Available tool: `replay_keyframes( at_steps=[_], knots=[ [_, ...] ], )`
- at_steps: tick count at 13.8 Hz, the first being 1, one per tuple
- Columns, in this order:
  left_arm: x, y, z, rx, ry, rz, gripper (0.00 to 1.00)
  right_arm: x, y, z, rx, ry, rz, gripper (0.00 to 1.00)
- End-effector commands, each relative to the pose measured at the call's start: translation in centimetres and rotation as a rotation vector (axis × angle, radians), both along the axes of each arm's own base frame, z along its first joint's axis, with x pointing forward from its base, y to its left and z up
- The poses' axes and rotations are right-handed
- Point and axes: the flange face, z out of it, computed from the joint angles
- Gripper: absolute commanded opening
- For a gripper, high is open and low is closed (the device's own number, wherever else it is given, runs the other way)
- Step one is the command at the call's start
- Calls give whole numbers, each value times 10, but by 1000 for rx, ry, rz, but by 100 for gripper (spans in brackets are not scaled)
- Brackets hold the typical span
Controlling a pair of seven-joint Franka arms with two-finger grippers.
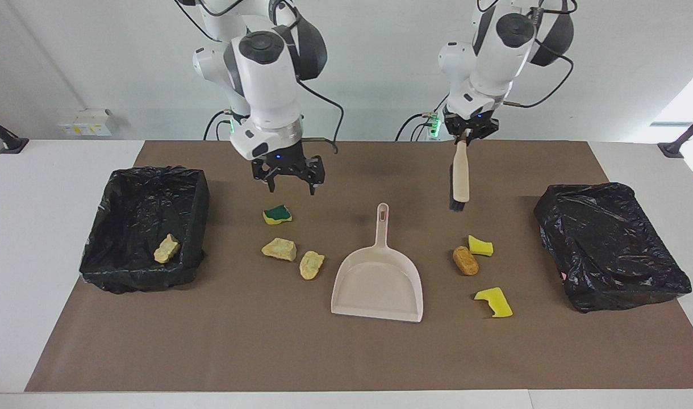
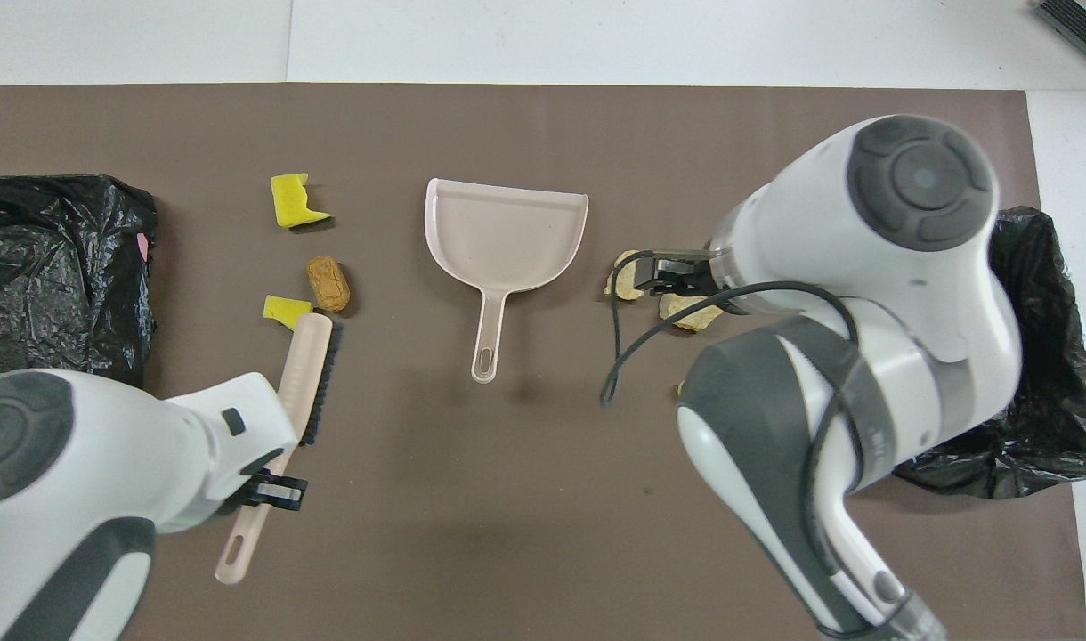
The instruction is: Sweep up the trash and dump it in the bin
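Observation:
My left gripper (image 1: 464, 136) is shut on the handle of the beige hand brush (image 1: 460, 173), which hangs bristles down above the mat. Under it, by the orange-brown lump (image 1: 465, 261), lie two yellow sponge pieces (image 1: 480, 245) (image 1: 494, 301). The beige dustpan (image 1: 379, 278) lies mid-mat with its handle toward the robots. My right gripper (image 1: 291, 186) is open and holds nothing, in the air well above the tan chunks by the dustpan. Two tan chunks (image 1: 279, 249) (image 1: 311, 264) lie beside the dustpan. One tan chunk (image 1: 166, 248) is in the open black-lined bin (image 1: 199, 199). From overhead, the right arm hides the green-topped sponge.
A second box, wrapped shut in a black bag (image 1: 610, 244), stands at the left arm's end of the brown mat (image 1: 267, 341). From overhead, the brush (image 2: 303, 374) partly overlaps one yellow piece (image 2: 285, 308).

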Motion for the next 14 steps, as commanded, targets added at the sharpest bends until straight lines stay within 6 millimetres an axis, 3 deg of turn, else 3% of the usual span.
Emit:
replay_keyframes(
  at_steps=[1,4,7,9,11,13,14],
  knots=[
    [66,20,2,29,-28,-17,0,2,55,-36,-24,-50,-46,100],
    [110,25,-26,114,-79,-106,0,6,101,-79,-55,-87,18,100],
    [134,34,-52,140,-134,-153,0,-2,137,-117,-79,-116,94,100],
    [146,39,-78,136,-139,-155,0,-6,142,-129,-90,-110,109,98],
    [154,55,-91,157,-157,-176,0,-21,160,-130,-98,-122,150,90],
    [160,56,-111,190,-148,-262,0,-19,154,-135,-115,-121,158,77],
    [160,57,-111,192,-149,-263,0,-19,154,-139,-105,-125,162,74]
  ],
)
